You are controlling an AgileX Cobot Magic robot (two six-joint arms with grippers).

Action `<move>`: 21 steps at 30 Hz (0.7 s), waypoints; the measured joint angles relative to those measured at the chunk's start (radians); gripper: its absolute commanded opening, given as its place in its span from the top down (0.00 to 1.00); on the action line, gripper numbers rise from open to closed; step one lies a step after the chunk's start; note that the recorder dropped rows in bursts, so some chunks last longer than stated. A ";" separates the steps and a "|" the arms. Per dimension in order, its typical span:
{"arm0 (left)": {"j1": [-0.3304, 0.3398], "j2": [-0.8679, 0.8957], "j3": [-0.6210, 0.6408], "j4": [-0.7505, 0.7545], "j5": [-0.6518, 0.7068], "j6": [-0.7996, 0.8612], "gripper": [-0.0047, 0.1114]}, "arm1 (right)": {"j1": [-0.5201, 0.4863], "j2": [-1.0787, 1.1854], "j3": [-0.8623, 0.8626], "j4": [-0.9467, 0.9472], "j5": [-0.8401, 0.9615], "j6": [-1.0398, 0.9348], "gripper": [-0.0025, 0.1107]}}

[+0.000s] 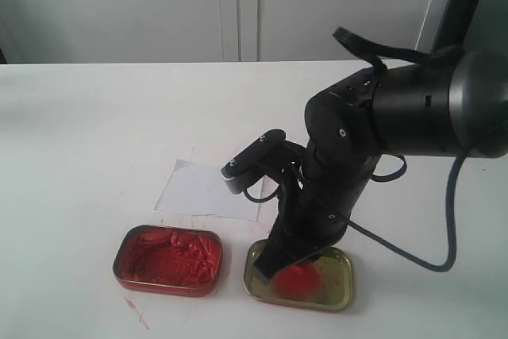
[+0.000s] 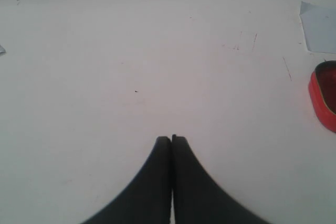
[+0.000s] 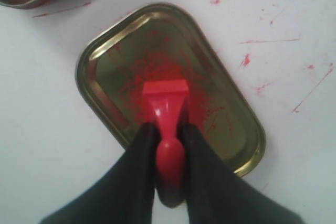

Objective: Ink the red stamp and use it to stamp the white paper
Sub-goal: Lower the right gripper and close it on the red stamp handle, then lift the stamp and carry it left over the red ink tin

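Closest to the lens, at the front left, sits the red tin point(image 1: 168, 260), full of lumpy red paste and with no arm near it. Further left, outside the wide view, the left hand point(image 2: 171, 140) hangs over bare counter point(image 1: 79, 117) with its jaws clenched together on nothing. Only an edge of the red tin and a corner of the paper show at the side of its own view.

Behind the gap between the two tins lies the white paper point(image 1: 206, 190), flat and, as far as I can tell, unmarked. Right of the red tin and just apart from it is the gold tin point(image 1: 335, 282). The right hand point(image 3: 167, 132) reaches down into it, grasping the red stamp point(image 3: 165, 103) by its knob. The stamp's square block is on, or just over, the red smear in the tin's middle; contact cannot be confirmed.

So the inking looks to be in hand, and carrying the stamp over and pressing it on the paper are left to do.

For room, the gold tin's raised rim has to be cleared first. The paper is near, up and left of that tin, with nothing standing between. The red tin sits beside that path, not in it, and the counter behind and to the right is open. Being thin, the sheet may lift with a sticky stamp.
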 measured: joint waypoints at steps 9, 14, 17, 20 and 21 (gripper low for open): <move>0.000 0.000 0.000 0.000 0.000 0.000 0.96 | 0.000 0.000 -0.028 0.000 0.019 0.046 0.98; 0.000 0.000 0.000 0.000 0.000 0.000 0.96 | 0.000 0.000 -0.111 0.008 0.061 0.068 0.98; 0.000 0.000 0.000 0.000 0.000 0.000 0.96 | 0.002 0.002 -0.166 0.025 0.092 0.074 0.98; 0.000 0.000 0.000 0.000 0.000 0.000 0.96 | 0.017 0.025 -0.222 0.029 0.136 0.076 0.98; 0.000 0.000 0.000 0.000 0.000 0.000 0.96 | 0.022 0.034 -0.241 0.029 0.150 0.078 0.98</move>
